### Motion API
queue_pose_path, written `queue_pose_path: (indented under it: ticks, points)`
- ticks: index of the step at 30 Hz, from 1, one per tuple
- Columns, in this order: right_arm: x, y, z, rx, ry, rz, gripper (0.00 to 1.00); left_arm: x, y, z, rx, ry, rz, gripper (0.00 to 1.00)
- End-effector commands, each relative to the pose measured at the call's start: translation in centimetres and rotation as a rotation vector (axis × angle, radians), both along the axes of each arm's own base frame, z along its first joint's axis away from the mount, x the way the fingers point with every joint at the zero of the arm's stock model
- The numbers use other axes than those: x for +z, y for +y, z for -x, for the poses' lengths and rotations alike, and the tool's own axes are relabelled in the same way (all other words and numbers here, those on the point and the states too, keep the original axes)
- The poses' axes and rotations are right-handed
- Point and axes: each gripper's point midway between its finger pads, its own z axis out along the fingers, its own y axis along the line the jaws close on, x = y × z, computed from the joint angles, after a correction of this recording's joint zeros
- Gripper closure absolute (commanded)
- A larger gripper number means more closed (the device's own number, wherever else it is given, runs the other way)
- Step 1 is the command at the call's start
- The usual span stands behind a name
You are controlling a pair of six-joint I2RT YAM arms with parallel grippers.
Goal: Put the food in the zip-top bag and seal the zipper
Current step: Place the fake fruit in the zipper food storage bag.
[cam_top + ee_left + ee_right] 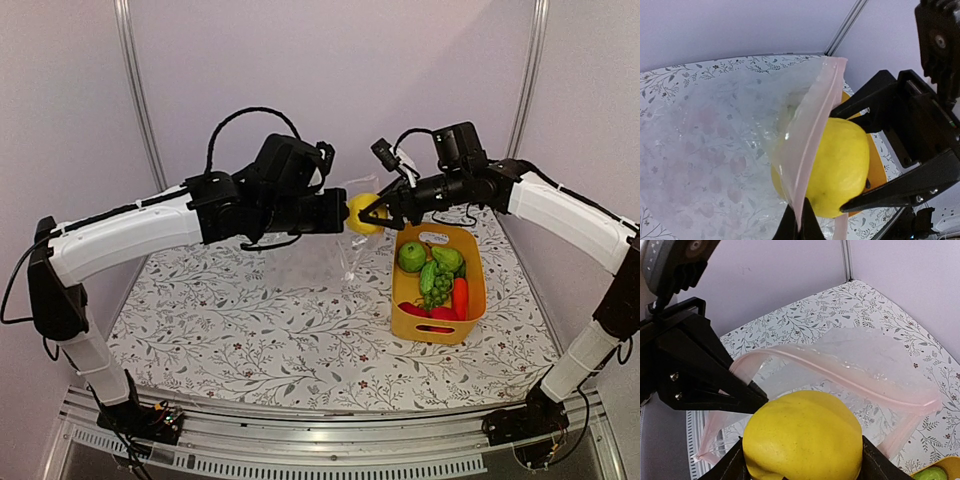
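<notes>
My left gripper (pixel 800 222) is shut on the pink zipper edge (pixel 812 135) of the clear zip-top bag (pixel 715 145) and holds it up over the table, mouth open. My right gripper (pixel 802 460) is shut on a round yellow fruit (pixel 802 440) and holds it at the bag's mouth (pixel 840 375). In the top view the yellow fruit (pixel 362 213) sits between the two grippers, the bag (pixel 345 255) hanging below. The rest of the food, a green round piece (pixel 411 256), cucumber (pixel 429 276), carrot (pixel 460 297) and grapes (pixel 437 290), lies in the yellow basket (pixel 425 328).
The yellow basket stands on the flowered tablecloth (pixel 250 330) right of centre. Purple walls and metal posts (pixel 135 100) close the back and sides. The table's metal front rail (pixel 330 440) runs between the arm bases.
</notes>
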Motion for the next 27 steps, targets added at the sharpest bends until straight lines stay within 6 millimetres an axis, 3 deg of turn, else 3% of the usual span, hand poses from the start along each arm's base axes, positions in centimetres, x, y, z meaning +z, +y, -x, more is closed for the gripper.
queue_pose_path:
  ticks: [1,6,10,13,17,23,27]
  points:
    - [-2.1,0.9,-1.0,-0.077,-0.042,0.127,0.51,0.6,-0.9,0.2,-0.027,-0.008,0.040,1.00]
    - [-4.3,2.7,-0.7,-0.076,-0.075,0.222,0.47,0.5,-1.1,0.2,-0.029,-0.007,0.040,1.00]
    - [-4.8,3.1,-0.9,-0.076,-0.072,0.236,0.28,0.3,-0.7,0.1,-0.017,-0.007,0.030,1.00]
    - [-3.5,3.0,-0.7,-0.069,-0.089,0.220,0.16,-0.2,-0.3,0.0,-0.008,-0.003,0.015,1.00]
    - [-1.5,2.7,1.2,0.001,-0.116,0.185,0.02,-1.2,0.3,-0.3,0.009,-0.006,-0.019,1.00]
    - [0.1,1.5,3.4,0.058,-0.152,0.168,0.01,-3.1,1.3,-0.8,0.033,0.010,-0.069,1.00]
    - [1.3,-0.1,4.6,0.070,-0.196,0.168,0.01,-3.2,2.2,-1.0,0.049,0.003,-0.099,1.00]
